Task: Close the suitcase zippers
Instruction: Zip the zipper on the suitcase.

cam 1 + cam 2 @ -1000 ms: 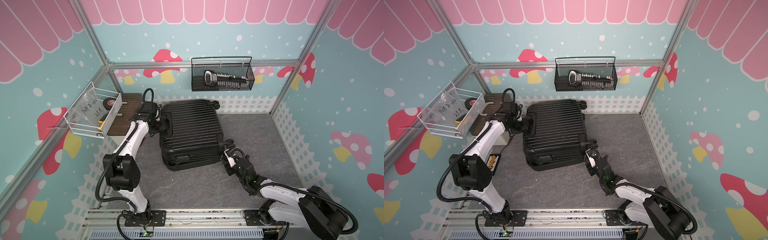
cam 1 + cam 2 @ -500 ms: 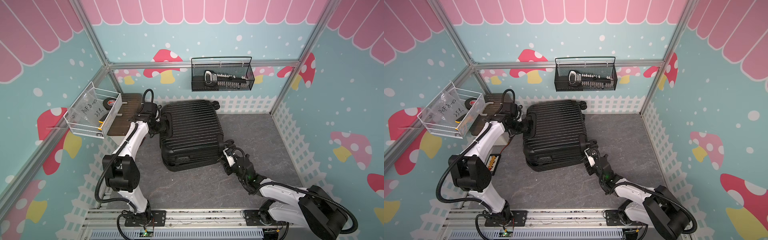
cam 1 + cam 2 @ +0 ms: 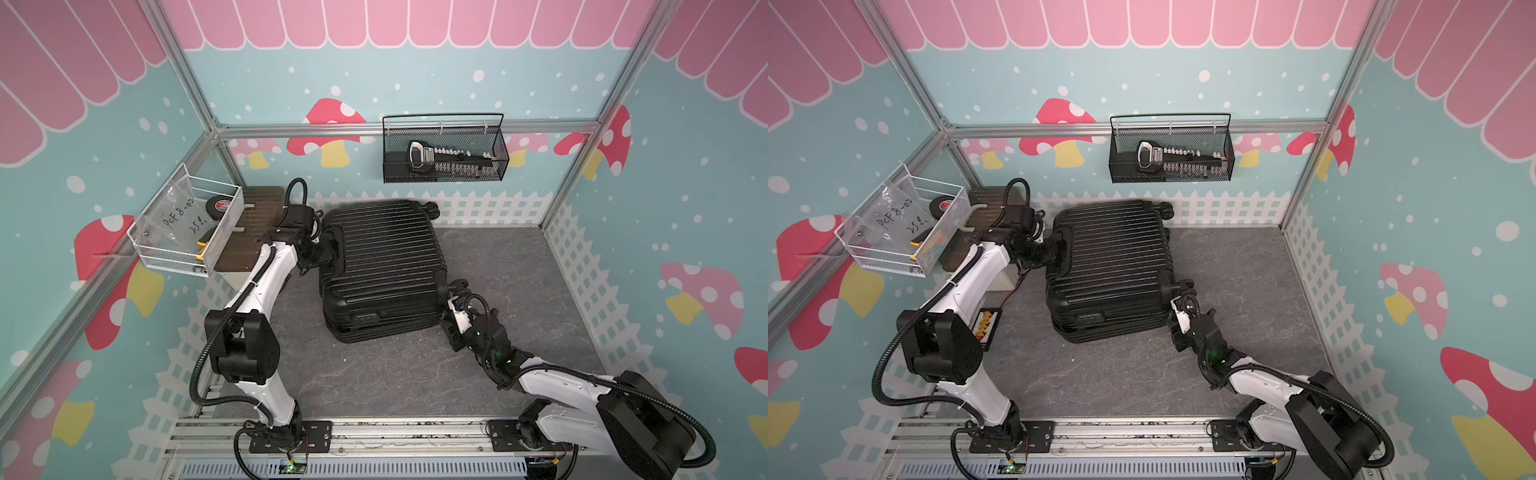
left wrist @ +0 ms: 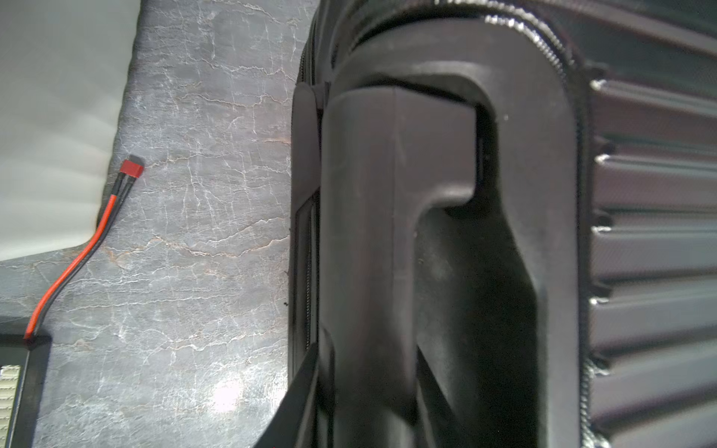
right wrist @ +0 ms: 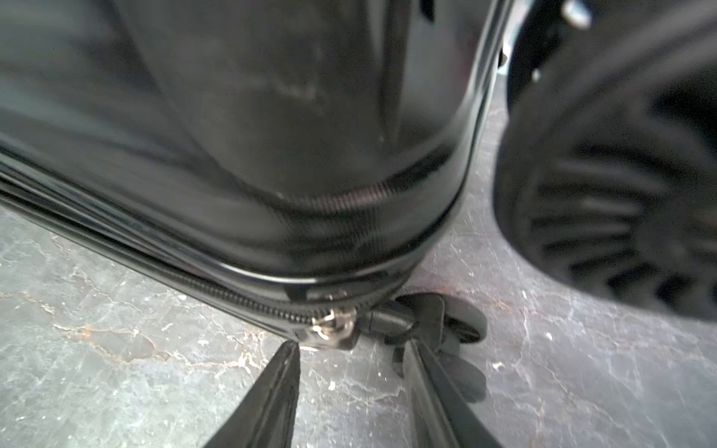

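A small black hard-shell suitcase (image 3: 382, 266) (image 3: 1108, 266) with a ribbed shell lies flat on one broad face, just in front of the white picket fence (image 3: 490, 208), its ribs running roughly along the fence. The two halves are folded together (the lower one shows a little past the upper along the edge farthest from the fence). Black double wheels (image 3: 432, 209) stand at one end and a black bar handle (image 4: 388, 232) at the opposite end. A thin black zipper track (image 5: 232, 300) follows the seam. Its silvery slider (image 5: 333, 326) sits low at the wheel-end corner away from the fence, just beside a wheel.
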Robot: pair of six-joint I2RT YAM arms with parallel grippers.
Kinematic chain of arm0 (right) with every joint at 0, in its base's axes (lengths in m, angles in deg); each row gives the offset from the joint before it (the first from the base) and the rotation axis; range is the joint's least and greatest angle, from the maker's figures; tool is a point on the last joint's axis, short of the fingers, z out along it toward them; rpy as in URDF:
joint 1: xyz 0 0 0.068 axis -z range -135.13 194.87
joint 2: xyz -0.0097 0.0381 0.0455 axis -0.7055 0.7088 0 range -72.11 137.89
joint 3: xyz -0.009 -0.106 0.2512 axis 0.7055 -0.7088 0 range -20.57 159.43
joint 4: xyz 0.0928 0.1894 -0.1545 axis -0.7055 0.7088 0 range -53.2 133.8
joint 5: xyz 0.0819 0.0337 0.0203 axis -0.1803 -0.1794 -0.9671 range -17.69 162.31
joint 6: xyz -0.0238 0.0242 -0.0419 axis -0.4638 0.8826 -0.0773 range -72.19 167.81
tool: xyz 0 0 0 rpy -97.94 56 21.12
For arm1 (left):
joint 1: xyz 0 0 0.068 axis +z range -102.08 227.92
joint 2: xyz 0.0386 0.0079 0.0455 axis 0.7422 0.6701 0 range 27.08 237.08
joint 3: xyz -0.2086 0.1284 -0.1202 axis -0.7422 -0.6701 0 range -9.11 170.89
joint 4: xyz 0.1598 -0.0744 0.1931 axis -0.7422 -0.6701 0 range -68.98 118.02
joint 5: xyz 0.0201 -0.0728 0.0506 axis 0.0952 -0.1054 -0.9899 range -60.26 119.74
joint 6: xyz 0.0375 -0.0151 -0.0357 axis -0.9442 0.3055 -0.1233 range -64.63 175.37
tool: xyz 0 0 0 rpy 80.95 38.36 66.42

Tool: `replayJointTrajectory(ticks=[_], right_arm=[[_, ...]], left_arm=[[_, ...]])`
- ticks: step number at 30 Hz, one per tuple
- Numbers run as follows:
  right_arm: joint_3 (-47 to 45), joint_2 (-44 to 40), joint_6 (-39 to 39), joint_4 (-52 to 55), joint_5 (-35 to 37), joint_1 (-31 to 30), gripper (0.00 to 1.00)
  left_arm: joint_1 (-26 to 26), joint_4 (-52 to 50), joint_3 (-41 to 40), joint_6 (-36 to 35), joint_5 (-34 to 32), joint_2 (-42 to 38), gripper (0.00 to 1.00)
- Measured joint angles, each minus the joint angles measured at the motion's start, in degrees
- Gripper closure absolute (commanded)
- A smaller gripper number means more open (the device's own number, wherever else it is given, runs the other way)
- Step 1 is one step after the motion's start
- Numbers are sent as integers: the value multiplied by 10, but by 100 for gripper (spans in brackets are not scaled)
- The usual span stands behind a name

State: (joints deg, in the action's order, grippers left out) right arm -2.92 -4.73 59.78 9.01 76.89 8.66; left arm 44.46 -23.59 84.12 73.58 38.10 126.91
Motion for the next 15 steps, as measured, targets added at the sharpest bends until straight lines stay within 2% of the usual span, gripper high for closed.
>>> replayJointTrajectory(ticks=[8, 15], right_arm=[[0, -73, 24, 59, 5, 3, 47], [8, -27, 25, 56, -15, 10, 44]], left_arm=[[0, 0, 0, 0, -1, -1, 84], [0, 0, 0, 0, -1, -1, 84]])
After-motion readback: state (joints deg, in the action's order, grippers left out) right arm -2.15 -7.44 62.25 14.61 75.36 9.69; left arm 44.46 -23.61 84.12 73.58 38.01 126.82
